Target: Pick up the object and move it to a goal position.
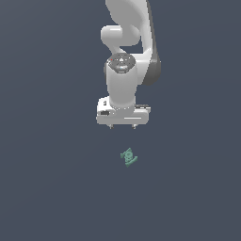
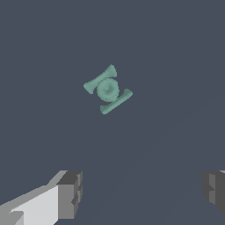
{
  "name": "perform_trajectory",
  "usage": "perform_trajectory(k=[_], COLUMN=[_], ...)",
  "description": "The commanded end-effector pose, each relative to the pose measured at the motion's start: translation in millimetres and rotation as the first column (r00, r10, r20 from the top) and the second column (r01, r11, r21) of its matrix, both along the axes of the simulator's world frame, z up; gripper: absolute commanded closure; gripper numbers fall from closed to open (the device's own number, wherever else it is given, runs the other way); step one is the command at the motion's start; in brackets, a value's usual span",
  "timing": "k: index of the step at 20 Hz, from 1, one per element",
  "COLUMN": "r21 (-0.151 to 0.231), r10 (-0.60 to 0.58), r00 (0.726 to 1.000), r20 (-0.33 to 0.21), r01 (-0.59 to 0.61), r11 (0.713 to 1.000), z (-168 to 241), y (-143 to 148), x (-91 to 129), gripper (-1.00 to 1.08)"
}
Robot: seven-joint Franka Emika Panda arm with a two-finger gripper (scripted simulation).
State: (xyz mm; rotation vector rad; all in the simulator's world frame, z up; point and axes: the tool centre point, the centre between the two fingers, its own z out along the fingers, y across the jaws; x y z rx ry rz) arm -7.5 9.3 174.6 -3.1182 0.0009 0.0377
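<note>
The object [image 1: 128,157] is a tiny teal-green knobbly item lying on the dark grey floor, just below the gripper in the exterior view and a little toward that view's right. In the wrist view the object [image 2: 108,89] shows a round middle with two flared bars on either side. My white gripper [image 1: 122,126] hangs above it, apart from it, pointing down. Its two dark fingertips [image 2: 70,193] stand wide apart with nothing between them, so the gripper [image 2: 143,193] is open.
The white arm [image 1: 127,42] rises from the gripper toward the top of the exterior view. A plain dark grey floor [image 1: 47,188] fills everything else.
</note>
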Motion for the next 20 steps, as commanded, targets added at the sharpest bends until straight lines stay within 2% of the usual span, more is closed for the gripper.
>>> perform_trajectory(k=[1, 20], r21=[0.000, 0.002], r10=[0.000, 0.049], r00=[1.000, 0.999], r20=[0.000, 0.020], r01=[0.000, -0.049], r11=[1.000, 0.999], z=[0.0, -3.2], y=[0.0, 11.9], x=[0.0, 8.2], gripper=[-0.92, -0.92])
